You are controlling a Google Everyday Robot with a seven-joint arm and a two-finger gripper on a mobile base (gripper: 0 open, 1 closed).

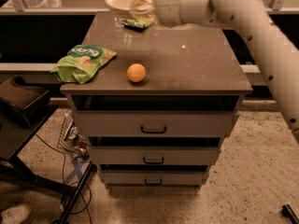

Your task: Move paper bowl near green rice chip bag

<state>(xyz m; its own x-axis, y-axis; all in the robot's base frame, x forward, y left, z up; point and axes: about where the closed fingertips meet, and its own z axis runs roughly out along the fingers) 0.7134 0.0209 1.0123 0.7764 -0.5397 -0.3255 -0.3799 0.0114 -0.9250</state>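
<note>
The paper bowl is white and shallow and hangs over the far edge of the brown drawer cabinet top. My gripper is at the bowl's right rim, shut on it, with the white arm reaching in from the upper right. The green rice chip bag lies at the cabinet's front left corner, well to the front left of the bowl. The bowl and the bag are far apart.
An orange ball sits near the front edge, right of the chip bag. A smaller dull green bag lies at the back, just under the gripper. A dark stand and cables are on the floor at left.
</note>
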